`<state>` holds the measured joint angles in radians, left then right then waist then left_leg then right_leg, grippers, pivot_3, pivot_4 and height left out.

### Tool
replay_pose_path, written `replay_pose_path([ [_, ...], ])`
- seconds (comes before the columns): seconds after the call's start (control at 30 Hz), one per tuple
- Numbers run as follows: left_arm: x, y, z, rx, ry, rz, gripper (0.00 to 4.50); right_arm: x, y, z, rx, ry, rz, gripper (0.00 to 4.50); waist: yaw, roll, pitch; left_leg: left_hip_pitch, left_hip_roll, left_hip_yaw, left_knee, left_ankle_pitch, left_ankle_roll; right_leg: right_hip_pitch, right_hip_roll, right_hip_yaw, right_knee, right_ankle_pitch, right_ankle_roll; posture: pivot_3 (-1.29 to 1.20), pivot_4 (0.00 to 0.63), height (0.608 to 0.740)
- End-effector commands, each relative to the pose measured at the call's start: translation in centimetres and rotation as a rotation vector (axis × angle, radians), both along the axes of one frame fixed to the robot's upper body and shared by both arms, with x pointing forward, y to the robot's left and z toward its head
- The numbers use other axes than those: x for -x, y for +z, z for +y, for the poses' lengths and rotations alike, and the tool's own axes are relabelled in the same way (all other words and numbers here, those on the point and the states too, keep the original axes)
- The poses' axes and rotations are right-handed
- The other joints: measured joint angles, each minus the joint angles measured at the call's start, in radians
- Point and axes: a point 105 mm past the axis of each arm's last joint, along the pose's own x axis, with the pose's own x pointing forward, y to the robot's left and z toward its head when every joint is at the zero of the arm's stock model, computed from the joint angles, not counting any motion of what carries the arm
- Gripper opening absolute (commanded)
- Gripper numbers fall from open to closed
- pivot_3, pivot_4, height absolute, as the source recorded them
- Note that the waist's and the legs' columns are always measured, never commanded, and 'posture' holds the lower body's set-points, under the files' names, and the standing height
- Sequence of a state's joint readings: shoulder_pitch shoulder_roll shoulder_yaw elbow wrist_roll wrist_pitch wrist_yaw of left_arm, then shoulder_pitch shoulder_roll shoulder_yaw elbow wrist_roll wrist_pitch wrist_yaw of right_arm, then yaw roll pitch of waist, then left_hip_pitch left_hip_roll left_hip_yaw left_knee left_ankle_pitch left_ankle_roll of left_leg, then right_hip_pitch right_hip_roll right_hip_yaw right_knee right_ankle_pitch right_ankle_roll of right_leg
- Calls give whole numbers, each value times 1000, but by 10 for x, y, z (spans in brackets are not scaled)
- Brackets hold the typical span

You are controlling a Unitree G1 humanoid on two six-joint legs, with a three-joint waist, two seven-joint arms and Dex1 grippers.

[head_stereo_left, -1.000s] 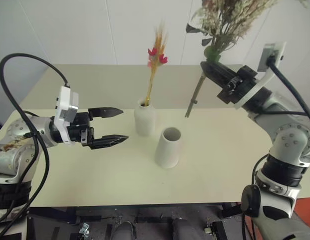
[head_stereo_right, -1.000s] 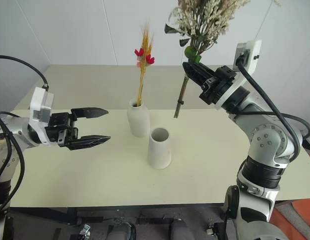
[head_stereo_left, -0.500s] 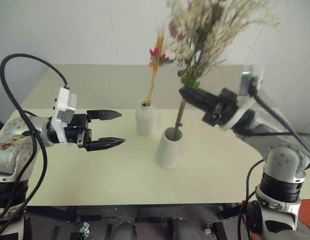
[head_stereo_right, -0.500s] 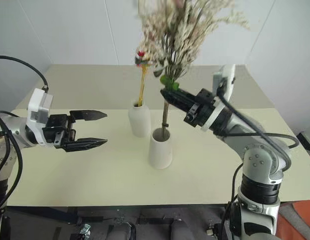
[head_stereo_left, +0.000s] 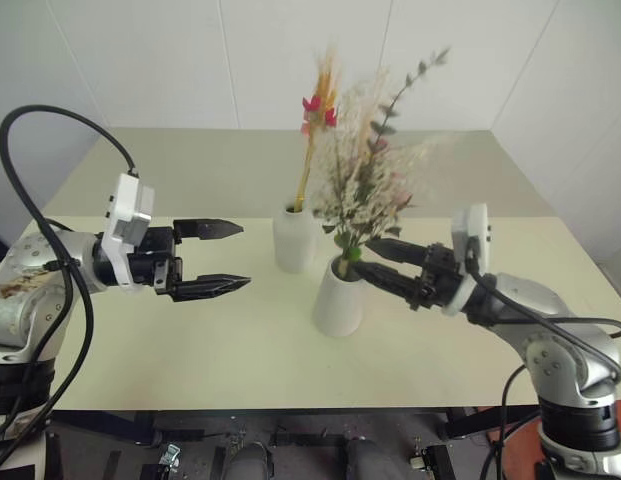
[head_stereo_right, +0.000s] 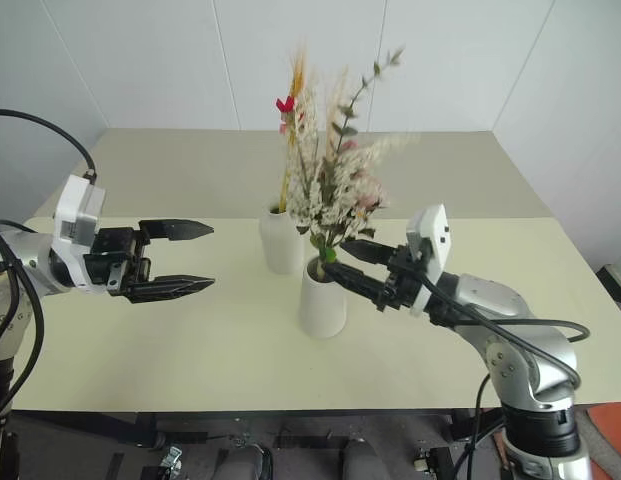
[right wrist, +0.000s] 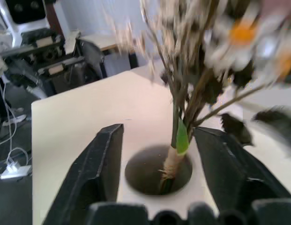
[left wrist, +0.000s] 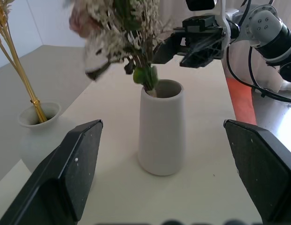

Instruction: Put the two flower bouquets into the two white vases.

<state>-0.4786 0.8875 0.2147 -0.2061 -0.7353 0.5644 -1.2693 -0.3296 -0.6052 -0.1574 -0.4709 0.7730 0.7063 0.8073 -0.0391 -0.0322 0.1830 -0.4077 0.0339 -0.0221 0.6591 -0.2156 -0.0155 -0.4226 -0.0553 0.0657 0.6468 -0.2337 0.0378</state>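
Note:
The slim bouquet point(head_stereo_left: 314, 110) of yellow stems and red blooms stands in the bottle-shaped white vase point(head_stereo_left: 293, 240). The bushy green and cream bouquet point(head_stereo_left: 365, 190) stands with its stem in the wide mouth of the cone-shaped white vase point(head_stereo_left: 337, 298). My right gripper point(head_stereo_left: 362, 256) is open just above that mouth. In the right wrist view its fingers point(right wrist: 103, 159) stand on either side of the tied stem point(right wrist: 171, 161) without touching it. My left gripper point(head_stereo_left: 225, 257) is open and holds nothing, to the left of both vases; it faces the cone vase point(left wrist: 161, 129).
Both vases stand near the middle of the pale yellow table point(head_stereo_left: 190, 340), the cone vase nearer me. White walls lie behind the table's far edge. Bare tabletop stretches in front of and to either side of the vases.
My right arm came down and left with the bushy bouquet, set its stem into the cone vase, and the gripper opened. The left arm kept still.

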Motion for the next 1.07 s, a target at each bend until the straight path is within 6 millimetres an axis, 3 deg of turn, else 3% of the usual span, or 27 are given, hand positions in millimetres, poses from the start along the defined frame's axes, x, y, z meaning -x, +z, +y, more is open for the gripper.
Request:
replay_pose_path([
  [0.03,5,11,0,-13,-7,-51,4500,19,14,-19,45,65,-101,4373,0,0,0,0,0,0,0,0,0,0,0,0,0,0,0,0,150,740],
  [0.23,9,5,9,-14,30,-27,4500,11,1,-54,180,-16,-81,4373,-7,0,0,2,0,0,0,0,0,1,1,0,0,-1,2,0,150,740],
  [0.5,18,-9,29,-18,134,27,4500,0,0,-85,291,-83,-85,4373,-3,0,0,1,0,1,0,0,0,1,0,1,0,-1,2,0,150,740],
  [1.07,32,-16,24,21,142,59,4500,3,8,-91,366,-85,-108,4373,-1,0,0,1,0,1,0,0,0,1,0,0,0,-1,1,0,150,740],
])
